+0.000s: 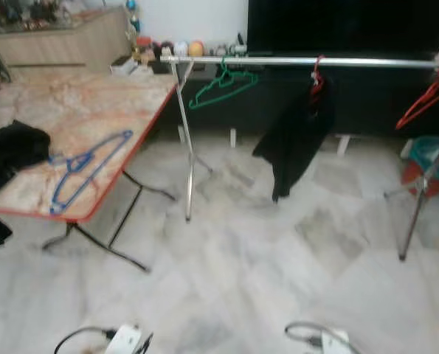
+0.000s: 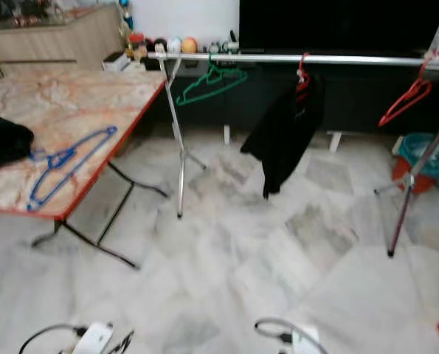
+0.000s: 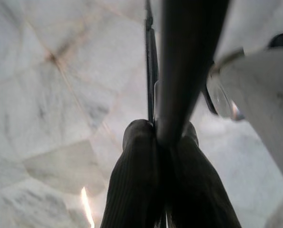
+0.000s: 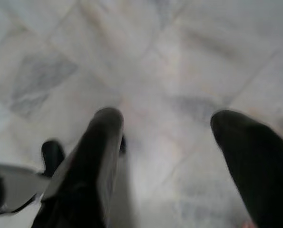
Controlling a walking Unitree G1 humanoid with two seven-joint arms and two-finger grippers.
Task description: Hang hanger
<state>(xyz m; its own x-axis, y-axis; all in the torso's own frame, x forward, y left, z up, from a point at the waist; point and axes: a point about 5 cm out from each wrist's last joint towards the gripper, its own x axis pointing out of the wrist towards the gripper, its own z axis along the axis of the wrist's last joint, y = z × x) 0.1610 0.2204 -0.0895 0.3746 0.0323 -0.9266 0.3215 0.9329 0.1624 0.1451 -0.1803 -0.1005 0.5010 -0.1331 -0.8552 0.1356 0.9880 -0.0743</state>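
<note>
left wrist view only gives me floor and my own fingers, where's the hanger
observer: A blue hanger lies on the table, ahead on the robot's left.
operator: and the rail
observer: The rail runs across ahead, to the right of the table; a green hanger hangs near its left end.
operator: right gripper free
observer: The right gripper is open above the floor, holding nothing.
</note>
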